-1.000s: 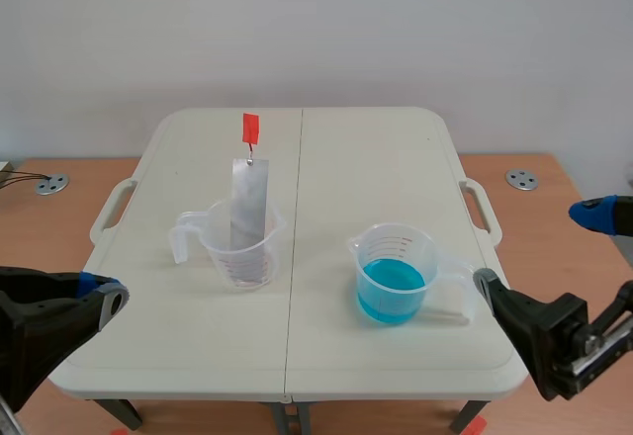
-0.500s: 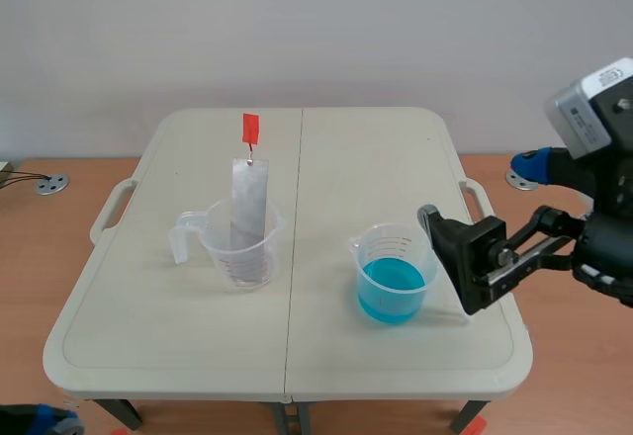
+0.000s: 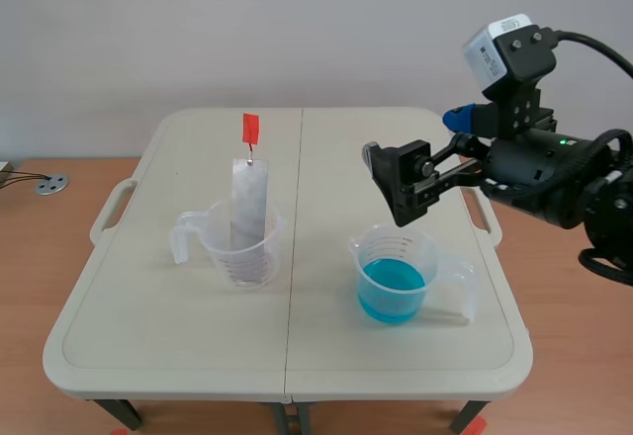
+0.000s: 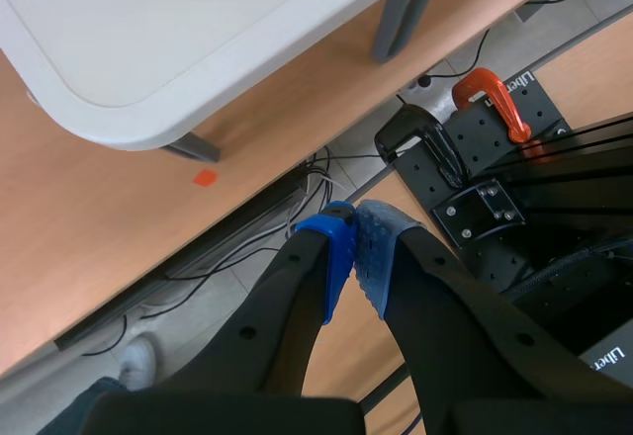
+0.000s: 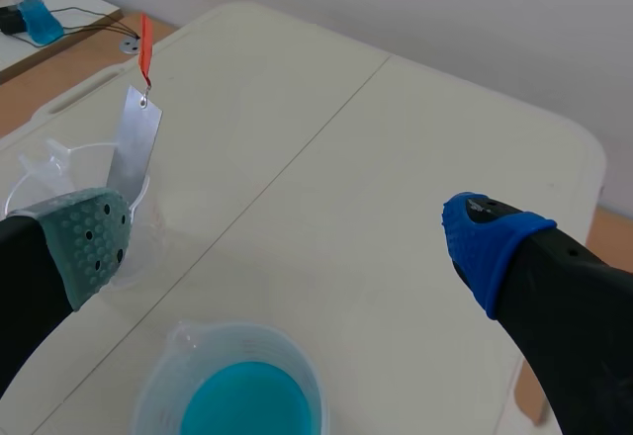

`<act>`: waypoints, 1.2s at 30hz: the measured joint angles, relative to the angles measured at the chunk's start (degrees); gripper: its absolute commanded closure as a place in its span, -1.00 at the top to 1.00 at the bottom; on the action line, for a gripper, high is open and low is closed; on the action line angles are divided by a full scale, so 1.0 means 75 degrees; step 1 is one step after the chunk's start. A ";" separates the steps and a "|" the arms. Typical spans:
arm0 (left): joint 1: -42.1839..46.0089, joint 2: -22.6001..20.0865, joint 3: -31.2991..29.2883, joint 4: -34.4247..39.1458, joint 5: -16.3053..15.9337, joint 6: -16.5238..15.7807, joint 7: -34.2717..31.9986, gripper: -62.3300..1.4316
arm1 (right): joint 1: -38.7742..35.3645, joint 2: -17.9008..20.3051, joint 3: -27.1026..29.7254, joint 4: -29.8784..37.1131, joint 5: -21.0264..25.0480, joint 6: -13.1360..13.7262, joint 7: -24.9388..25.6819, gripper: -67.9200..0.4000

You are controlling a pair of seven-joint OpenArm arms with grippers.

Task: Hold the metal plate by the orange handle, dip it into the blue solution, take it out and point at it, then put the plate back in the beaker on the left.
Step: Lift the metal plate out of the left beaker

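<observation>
The metal plate (image 3: 247,203) stands upright in the clear left beaker (image 3: 240,249), its orange handle (image 3: 250,127) sticking up on top. To its right sits the beaker of blue solution (image 3: 395,277). My right gripper (image 3: 420,148) hovers open above and slightly behind the blue beaker, holding nothing. In the right wrist view the plate (image 5: 134,148) and handle (image 5: 145,47) lie ahead of the green-padded finger, and the blue beaker (image 5: 242,388) sits under the open right gripper (image 5: 287,242). My left gripper (image 4: 354,257) is shut on nothing, off the table and low, out of the scene view.
The white folding table (image 3: 396,148) has carry handles on both sides. In the left wrist view the table corner (image 4: 148,40) lies ahead, with cables on the floor, and a black mounting plate and an orange clamp (image 4: 485,89) on the wooden desk.
My right arm moved from the table's front right corner and swung left to above the blue beaker. My left arm dropped out of the scene view.
</observation>
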 measured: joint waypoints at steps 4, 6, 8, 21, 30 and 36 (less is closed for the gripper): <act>-0.0003 0.0000 0.0000 0.0000 0.0000 0.0000 -0.0032 -0.87 | 0.0819 -0.0370 -0.0452 -0.0968 0.0012 0.0009 -0.0003 0.95; -0.0003 0.0000 0.0000 0.0000 0.0000 0.0000 -0.0213 -0.87 | 0.1224 -0.0562 -0.0694 -0.1466 0.0012 0.0090 0.0000 0.95; -0.0020 0.0003 0.0000 0.0000 0.0000 0.0000 -0.0411 -0.87 | 0.1591 -0.0764 -0.0906 -0.1912 0.0012 0.0119 0.0000 0.95; -0.0020 0.0000 0.0000 0.0000 0.0000 -0.0006 -0.1122 -0.87 | 0.3086 -0.1839 -0.1856 -0.3264 0.0015 0.0143 0.0003 0.95; -0.0020 0.0000 0.0000 0.0000 0.0000 -0.0006 -0.1125 -0.87 | 0.4004 -0.2532 -0.1988 -0.4928 0.0012 0.0140 0.0087 0.95; -0.0020 0.0000 0.0000 0.0000 0.0000 -0.0006 -0.1186 -0.87 | 0.4415 -0.2964 -0.2279 -0.5657 -0.0047 0.0143 0.0102 0.95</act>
